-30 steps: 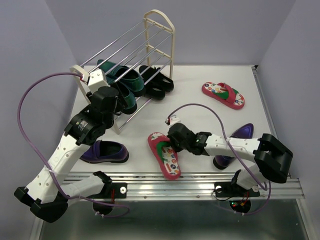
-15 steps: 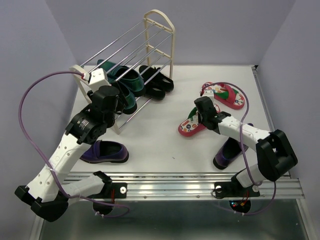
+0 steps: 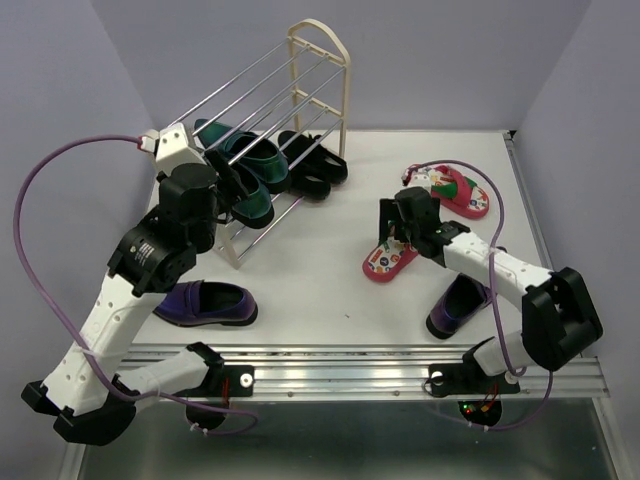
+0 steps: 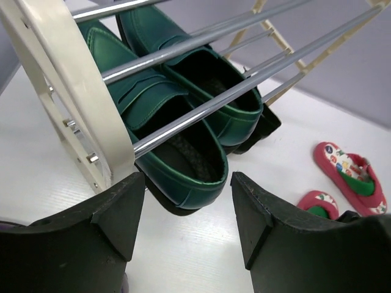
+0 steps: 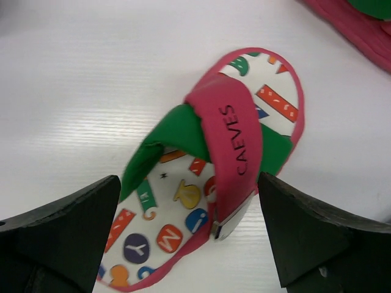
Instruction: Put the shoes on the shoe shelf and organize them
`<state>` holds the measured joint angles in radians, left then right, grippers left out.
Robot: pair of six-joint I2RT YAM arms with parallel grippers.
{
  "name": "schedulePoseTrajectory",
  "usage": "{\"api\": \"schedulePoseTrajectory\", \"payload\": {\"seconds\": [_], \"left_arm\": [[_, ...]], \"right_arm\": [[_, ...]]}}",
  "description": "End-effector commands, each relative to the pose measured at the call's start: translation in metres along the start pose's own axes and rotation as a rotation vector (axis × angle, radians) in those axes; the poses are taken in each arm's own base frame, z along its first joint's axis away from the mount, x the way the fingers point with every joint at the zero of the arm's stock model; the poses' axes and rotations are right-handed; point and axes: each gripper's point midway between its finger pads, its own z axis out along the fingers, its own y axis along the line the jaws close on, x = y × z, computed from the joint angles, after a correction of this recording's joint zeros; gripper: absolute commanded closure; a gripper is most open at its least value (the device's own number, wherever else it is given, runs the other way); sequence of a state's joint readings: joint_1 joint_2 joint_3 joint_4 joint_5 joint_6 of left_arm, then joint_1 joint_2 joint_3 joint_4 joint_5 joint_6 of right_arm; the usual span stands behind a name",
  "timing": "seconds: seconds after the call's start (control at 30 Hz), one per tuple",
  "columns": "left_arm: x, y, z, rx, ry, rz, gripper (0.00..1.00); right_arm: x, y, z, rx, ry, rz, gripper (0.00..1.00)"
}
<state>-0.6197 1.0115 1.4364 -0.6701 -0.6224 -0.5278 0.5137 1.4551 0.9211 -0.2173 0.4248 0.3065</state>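
Your right gripper (image 5: 188, 180) stands spread wide.
Its jaws straddle the red flip-flop (image 5: 232, 122) without pinching it; your left gripper (image 4: 186, 177) gapes empty before the green shoes (image 4: 183, 159).

Over on the near left, the left arm (image 3: 125, 290) climbs steeply from its base with the wrist held high. The left gripper (image 4: 186, 201) is tipped forward and to the right, jaws parted with a fair gap and both black fingers (image 4: 116, 213) in view. The right arm (image 3: 500, 270) folds at the elbow by the right edge and lies low, forearm stretched toward the middle. The right gripper (image 5: 189, 207) slants downward, jaws spread wide, clamping nothing.
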Motion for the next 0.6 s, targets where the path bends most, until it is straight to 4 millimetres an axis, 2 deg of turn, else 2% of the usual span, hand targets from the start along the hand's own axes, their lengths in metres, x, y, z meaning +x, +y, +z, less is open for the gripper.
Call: {"api": "schedulePoseTrajectory", "payload": {"seconds": [0.0,0.03,0.13,0.17,0.2,0.23,0.27,0.3,0.33,0.4,0.43,0.57], "left_arm": [[-0.032,-0.003,-0.013,0.022,-0.073,-0.035,0.31],[-0.034,-0.003,-0.013,0.021,-0.074,-0.034,0.31],[-0.044,-0.015,-0.019,0.071,-0.074,-0.068,0.31],[-0.047,-0.017,-0.021,0.085,-0.076,-0.077,0.31],[-0.051,-0.019,-0.023,0.096,-0.083,-0.088,0.31],[-0.056,-0.021,-0.025,0.107,-0.095,-0.101,0.31],[-0.058,-0.022,-0.027,0.112,-0.101,-0.106,0.31],[-0.061,-0.021,-0.028,0.113,-0.109,-0.114,0.31],[-0.064,-0.021,-0.030,0.114,-0.118,-0.122,0.31],[-0.068,-0.019,-0.032,0.110,-0.131,-0.131,0.31],[-0.069,-0.019,-0.033,0.111,-0.133,-0.134,0.31],[-0.066,-0.017,-0.033,0.108,-0.127,-0.133,0.31]], "right_arm": [[-0.052,0.054,-0.040,-0.228,-0.137,0.068,0.00],[-0.050,0.078,-0.054,-0.292,-0.146,0.043,0.00],[-0.052,0.127,-0.082,-0.419,-0.170,0.009,0.00],[-0.045,0.157,-0.096,-0.488,-0.165,-0.020,0.00],[-0.037,0.171,-0.100,-0.526,-0.152,-0.029,0.00],[-0.044,0.191,-0.110,-0.585,-0.176,-0.016,0.00],[-0.040,0.210,-0.119,-0.652,-0.163,-0.006,0.00],[-0.023,0.233,-0.124,-0.701,-0.133,-0.034,0.00],[-0.032,0.252,-0.134,-0.751,-0.163,-0.018,0.00],[-0.024,0.279,-0.145,-0.809,-0.157,-0.043,0.00],[-0.015,0.300,-0.151,-0.843,-0.146,-0.065,0.00],[-0.005,0.335,-0.163,-0.939,-0.116,-0.050,0.00]]}}
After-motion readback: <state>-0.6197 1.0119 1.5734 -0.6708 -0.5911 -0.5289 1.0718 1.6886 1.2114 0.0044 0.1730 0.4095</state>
